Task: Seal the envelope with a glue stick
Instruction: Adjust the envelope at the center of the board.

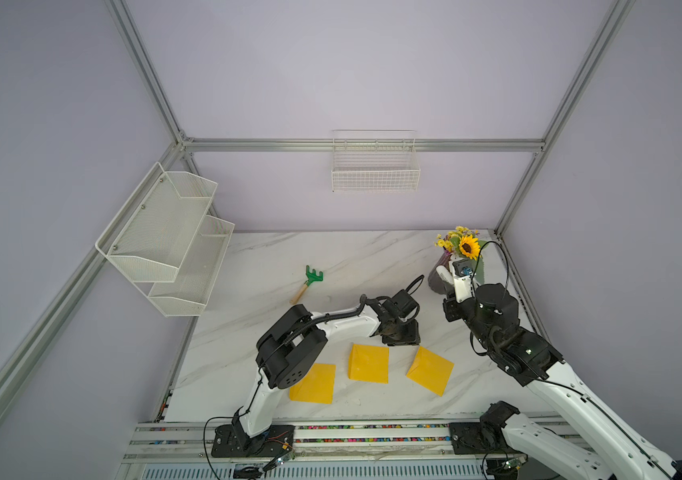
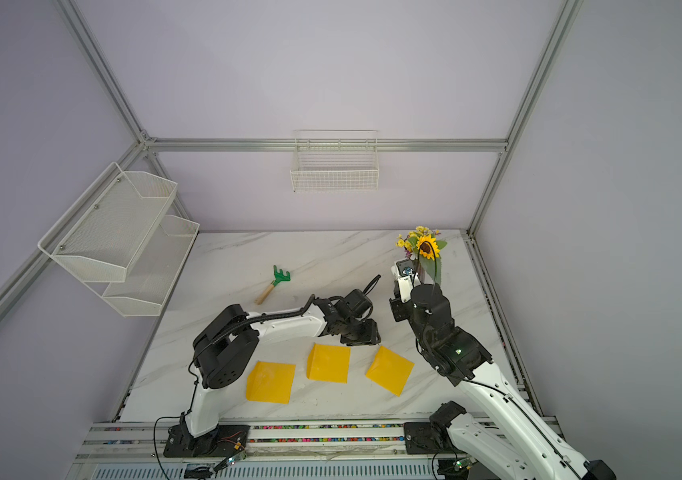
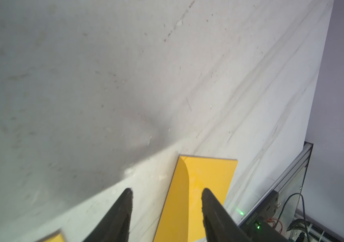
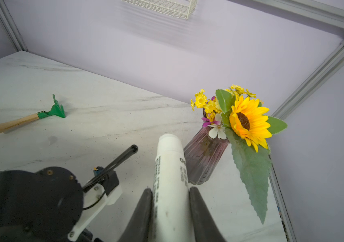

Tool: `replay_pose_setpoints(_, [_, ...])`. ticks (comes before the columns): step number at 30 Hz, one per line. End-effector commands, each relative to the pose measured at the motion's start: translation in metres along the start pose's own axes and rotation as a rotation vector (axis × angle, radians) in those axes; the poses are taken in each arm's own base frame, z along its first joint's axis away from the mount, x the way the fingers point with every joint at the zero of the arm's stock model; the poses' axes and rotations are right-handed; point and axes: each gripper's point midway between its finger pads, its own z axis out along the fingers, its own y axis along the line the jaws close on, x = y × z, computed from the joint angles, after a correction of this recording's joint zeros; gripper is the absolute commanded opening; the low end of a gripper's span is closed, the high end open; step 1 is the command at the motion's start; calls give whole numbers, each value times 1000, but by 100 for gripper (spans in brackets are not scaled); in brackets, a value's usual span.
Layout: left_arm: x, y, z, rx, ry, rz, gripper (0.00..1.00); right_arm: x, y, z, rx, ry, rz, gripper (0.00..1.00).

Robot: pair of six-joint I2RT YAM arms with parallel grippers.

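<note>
Back wall [image 1: 352, 83] pale lilac, plain; side walls same colour. Aluminium frame bars [image 1: 364, 145] along wall joints and up corners. White wire basket [image 1: 375, 174] hangs on back wall, mid-width. White two-tier mesh shelf [image 1: 164, 237] on left wall, above worktop's left edge. Worktop [image 1: 352, 257] white marble pattern, grey veins, scuffed. Slotted metal rail [image 1: 372, 434] along its front edge. Purple glass vase [image 4: 204, 159] with sunflower [image 4: 246, 123] at far right corner. Light soft, even.

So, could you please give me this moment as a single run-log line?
right tool: shut on glue stick, near vase | left tool: open, empty, above table by yellow envelope
</note>
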Motion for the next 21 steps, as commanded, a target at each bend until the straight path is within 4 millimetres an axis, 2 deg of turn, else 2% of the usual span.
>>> replay_pose_setpoints(1, [7, 0, -29, -20, -33, 118, 52, -8, -9, -8, 27, -15, 31, 0])
replay_pose_setpoints(7, [49, -9, -28, -26, 25, 219, 48, -1, -4, -4, 10, 12, 27, 0])
replay_pose_setpoints(10, [63, -5, -21, -91, 50, 266, 47, -2, -2, -2, 3, 22, 21, 0])
replay_pose_setpoints(15, [72, -4, -11, -177, 52, 365, 46, -2, 3, 1, -20, 32, 14, 0])
replay_pose_setpoints(21, [80, 5, 7, -212, 85, 376, 38, 0, 5, 2, -33, 48, 7, 0])
